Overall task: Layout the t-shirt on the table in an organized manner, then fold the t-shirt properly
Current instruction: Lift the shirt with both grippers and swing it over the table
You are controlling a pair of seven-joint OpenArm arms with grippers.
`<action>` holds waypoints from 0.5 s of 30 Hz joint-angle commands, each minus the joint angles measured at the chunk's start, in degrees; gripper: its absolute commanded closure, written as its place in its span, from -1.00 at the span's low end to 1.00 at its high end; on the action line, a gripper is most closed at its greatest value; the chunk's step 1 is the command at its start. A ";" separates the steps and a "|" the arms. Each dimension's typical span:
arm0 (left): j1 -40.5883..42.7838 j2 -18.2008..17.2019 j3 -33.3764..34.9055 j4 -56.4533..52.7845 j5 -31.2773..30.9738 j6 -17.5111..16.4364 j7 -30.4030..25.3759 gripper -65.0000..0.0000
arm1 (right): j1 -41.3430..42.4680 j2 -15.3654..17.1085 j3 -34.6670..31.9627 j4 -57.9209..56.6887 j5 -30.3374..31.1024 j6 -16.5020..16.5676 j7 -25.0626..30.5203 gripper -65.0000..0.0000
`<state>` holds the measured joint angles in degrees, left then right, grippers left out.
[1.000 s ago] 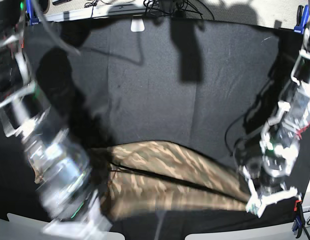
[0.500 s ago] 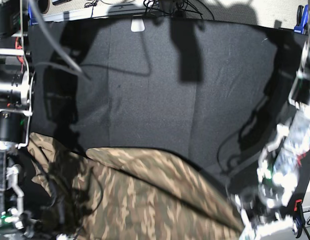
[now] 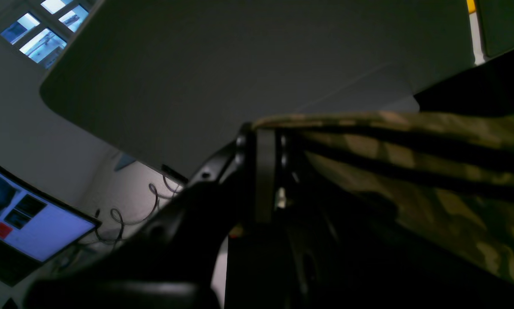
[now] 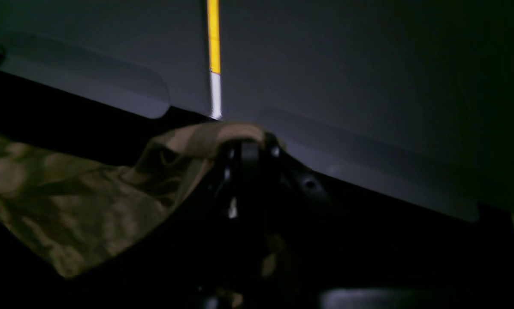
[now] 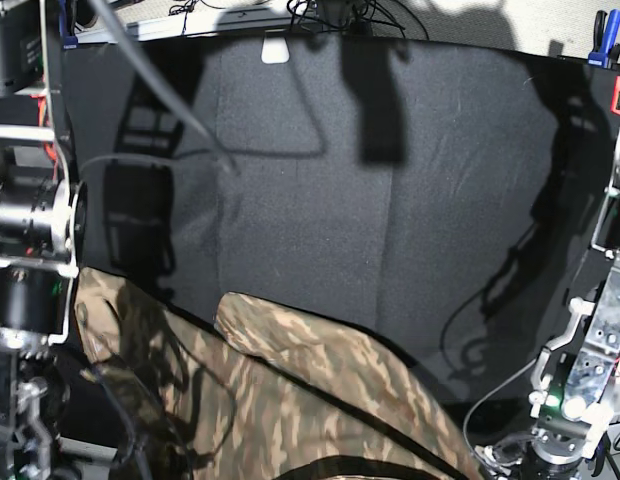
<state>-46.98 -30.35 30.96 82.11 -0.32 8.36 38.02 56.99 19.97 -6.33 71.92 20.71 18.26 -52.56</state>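
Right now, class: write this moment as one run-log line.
left gripper: shut on t-shirt | right gripper: shut on t-shirt | shirt: lifted, stretched between arms | table: black cloth | fold: not yet done

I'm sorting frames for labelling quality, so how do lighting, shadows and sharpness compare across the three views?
Base view: evenly lit and sharp, with hard arm shadows across the table; the t-shirt reads clearly. Left wrist view: dim, the left gripper nearly silhouetted, cloth soft. Right wrist view: darkest and blurred; the right gripper barely separates from the background.
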 commanded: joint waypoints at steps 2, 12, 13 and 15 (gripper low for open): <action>-1.55 -0.48 -0.61 0.72 0.66 0.81 -0.15 1.00 | 2.62 0.20 0.39 0.74 3.43 2.38 -0.55 1.00; 8.15 -2.12 -0.61 1.42 0.81 0.81 7.41 1.00 | -5.18 3.28 0.44 0.90 16.26 15.78 -11.69 1.00; 10.14 -2.58 -0.61 1.73 0.87 0.81 7.37 1.00 | -6.80 4.22 0.44 0.98 17.59 15.80 -11.69 1.00; 13.99 -3.72 -0.61 2.64 0.87 0.81 7.19 1.00 | -9.88 5.90 0.44 1.25 19.65 16.65 -11.69 1.00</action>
<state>-30.76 -33.43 30.96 83.44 -0.25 8.49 46.70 44.51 25.58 -6.28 72.07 39.22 34.74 -65.82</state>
